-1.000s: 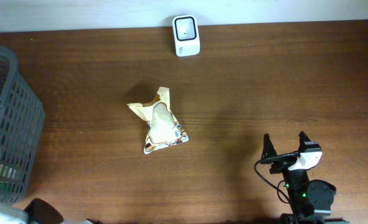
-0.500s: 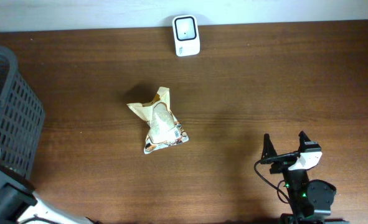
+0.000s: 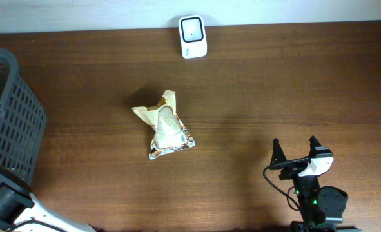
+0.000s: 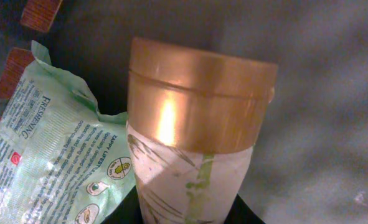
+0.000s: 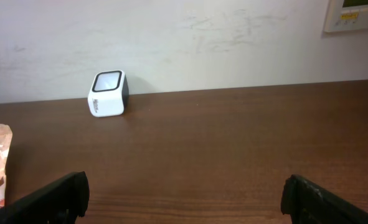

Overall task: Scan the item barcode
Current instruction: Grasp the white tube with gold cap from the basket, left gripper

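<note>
Far left of the scanner [image 3: 193, 37] and nearer the front of the bench [image 3: 274, 84]: a dark grey mesh basket [image 3: 13, 122], with the left arm [image 3: 3, 205] just at its front corner; from the left wrist camera, closed in on a gold-capped bottle [image 4: 199, 106] with the left fingers [image 4: 122, 213], one dark tip against each side of its white, leaf-printed body; probably down inside that basket, going by the dim grey surroundings, though too close in to be sure; touching the bottle on its left in that view, a pale green packet [image 4: 50, 158] printed "FRESHENING", crumpled and tilted.

In front of the scanner and a little to its left, well apart from it, about mid-bench: a cream snack bag [image 3: 165, 125], lying on its side, narrow end toward the scanner, printed end toward the front.

Front-right of the scanner, near the front edge: the right fingers [image 5: 53, 196], spread wide with only bare bench between them, aimed toward the back; seen from there, the scanner white and boxy, standing at the back edge against the pale wall [image 5: 221, 37], dark-framed window tilted up.
</note>
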